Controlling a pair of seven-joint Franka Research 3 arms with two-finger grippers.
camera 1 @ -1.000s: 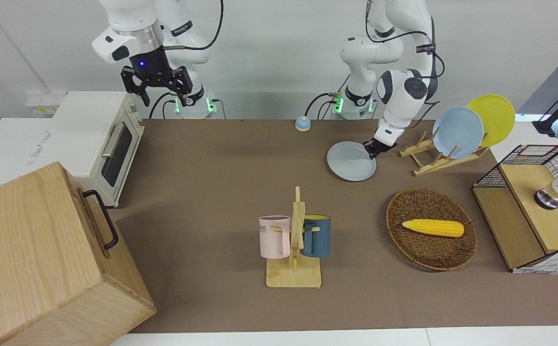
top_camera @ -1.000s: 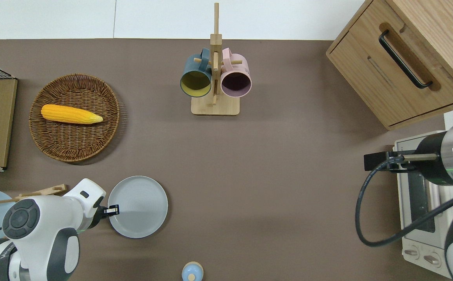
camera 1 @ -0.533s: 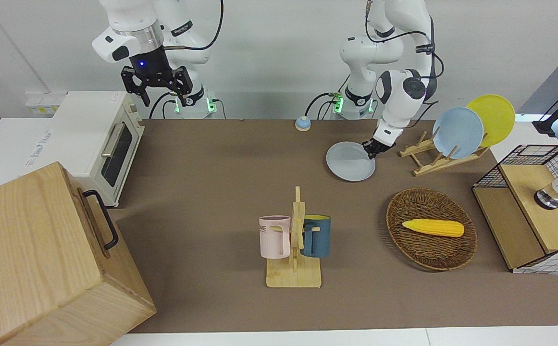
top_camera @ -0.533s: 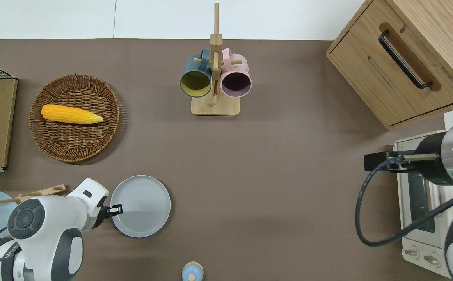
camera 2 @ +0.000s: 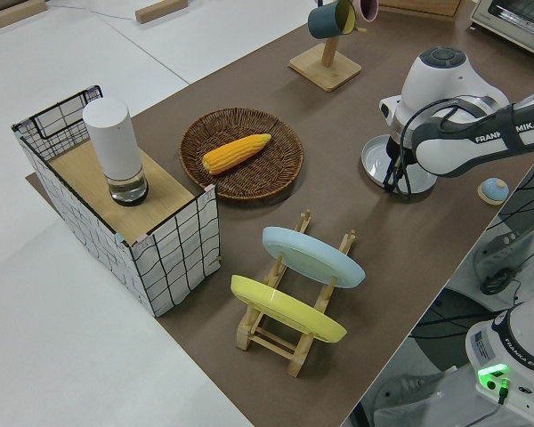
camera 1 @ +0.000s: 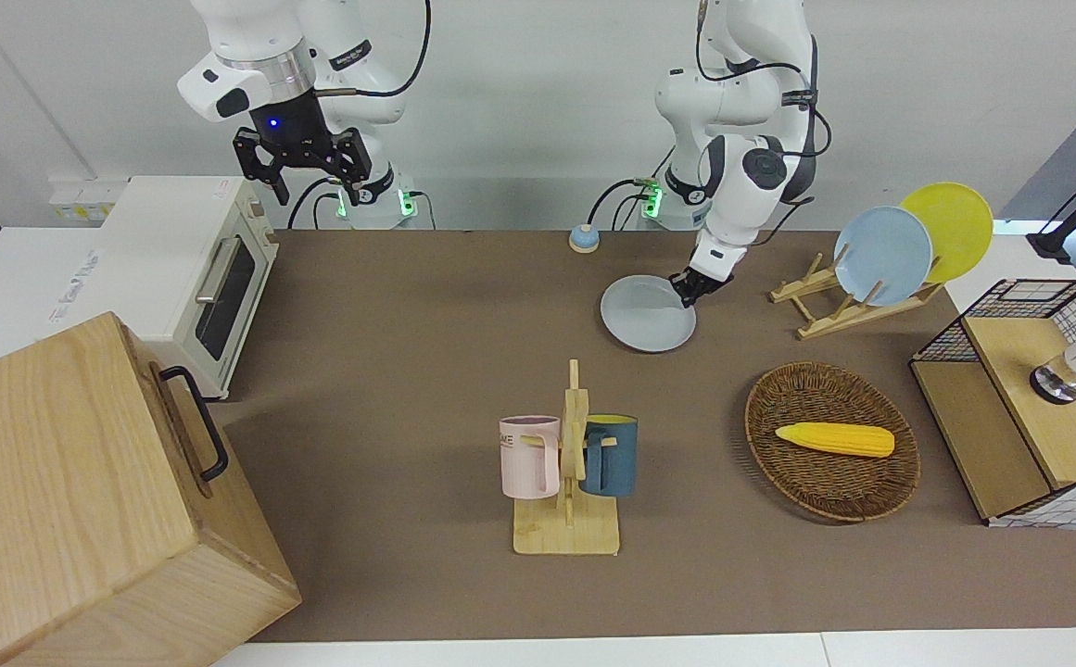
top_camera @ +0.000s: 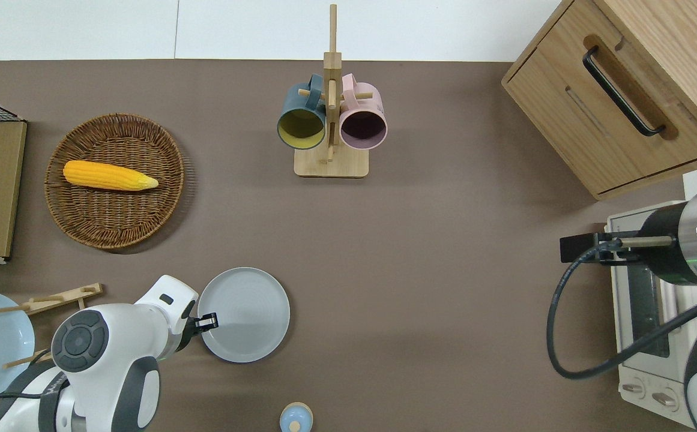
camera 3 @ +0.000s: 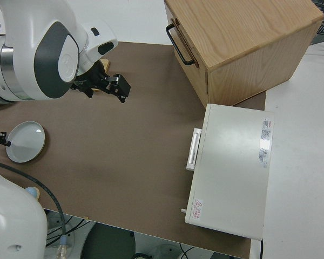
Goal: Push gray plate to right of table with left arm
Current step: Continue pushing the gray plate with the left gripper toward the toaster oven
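Observation:
The gray plate [camera 1: 644,317] lies flat on the brown table [camera 1: 408,306], close to the robots; it also shows in the overhead view [top_camera: 249,312], the left side view [camera 2: 379,158] and the right side view [camera 3: 26,142]. My left gripper [camera 1: 687,288] is low at the table with its fingers shut, and its tip touches the plate's rim on the side toward the left arm's end, as the overhead view [top_camera: 206,322] shows. The right arm is parked with its gripper [camera 1: 302,165] open and empty.
A mug rack [top_camera: 331,120] with two mugs stands farther from the robots than the plate. A wicker basket [top_camera: 84,222] holds corn [top_camera: 110,176]. A wooden rack [camera 1: 834,296] holds the sky-blue plate [camera 1: 882,255] and yellow plate [camera 1: 950,227]. A small blue bell [top_camera: 295,417], toaster oven [camera 1: 195,269] and wooden cabinet [camera 1: 83,500] also stand here.
The left gripper has slid toward the right arm's end of the table, and the gray plate has moved the same way ahead of it. The right arm has not moved.

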